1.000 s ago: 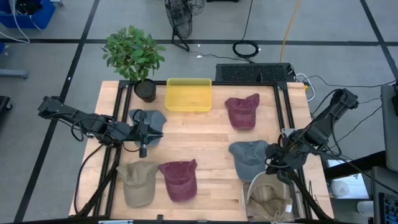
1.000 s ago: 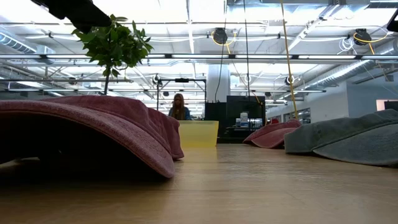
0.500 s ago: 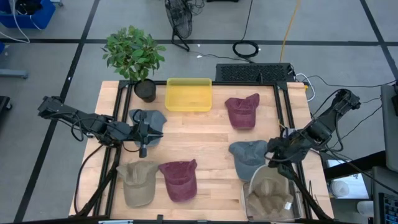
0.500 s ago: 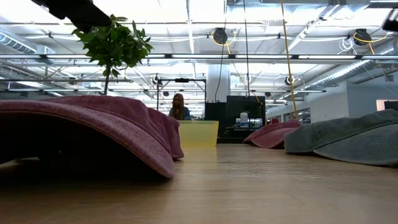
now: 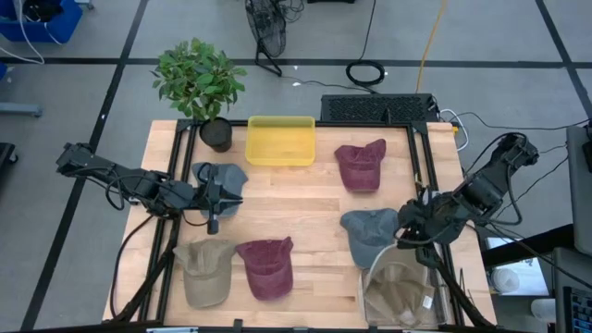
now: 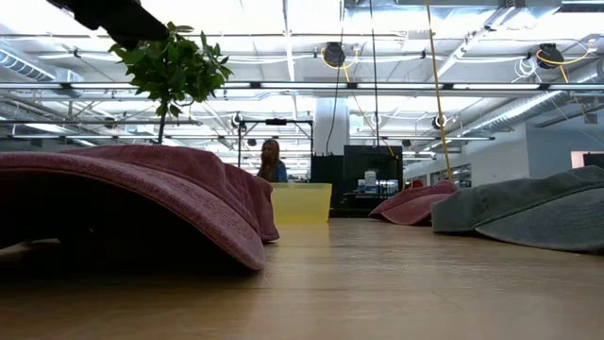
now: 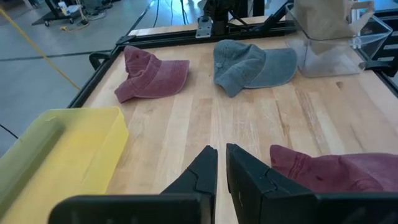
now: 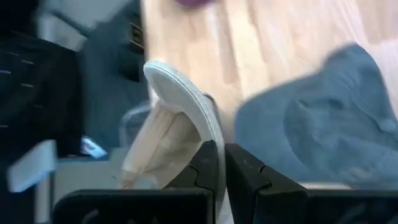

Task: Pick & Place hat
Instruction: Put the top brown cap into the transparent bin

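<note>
While the tan cap hangs from the right arm, notes run from the near table edge outward.

Right gripper: right gripper (image 5: 408, 235) sits at the near right corner, jaws pinched tight on the brim of the tan hat (image 5: 400, 289) — the right wrist view shows the pale brim edge clamped between the fingers.

Tan hat: crown droops below the brim over the clear bin (image 5: 442, 301) at the table's right edge; whether it touches the bin floor I cannot tell.

Step in hand: judged as carrying the tan hat at the bin, either lifting out or settling in — cannot tell which.

Doing it well: keep the pinch on the stiff brim, move slowly so the loose crown does not snag the bin wall, and steer clear of the grey hat (image 5: 367, 232) lying just beside the gripper.

Near row: olive hat (image 5: 204, 269) and maroon hat (image 5: 265, 266) lie side by side on the table (image 5: 305, 199).

Left gripper: left gripper (image 5: 238, 196) waits mid-left over the wood beside a blue-grey hat (image 5: 220, 176); jaws nearly together, holding nothing.

Far side: second maroon hat (image 5: 360, 165), yellow tray (image 5: 280, 141), potted plant (image 5: 200, 83) at the back edge.
</note>
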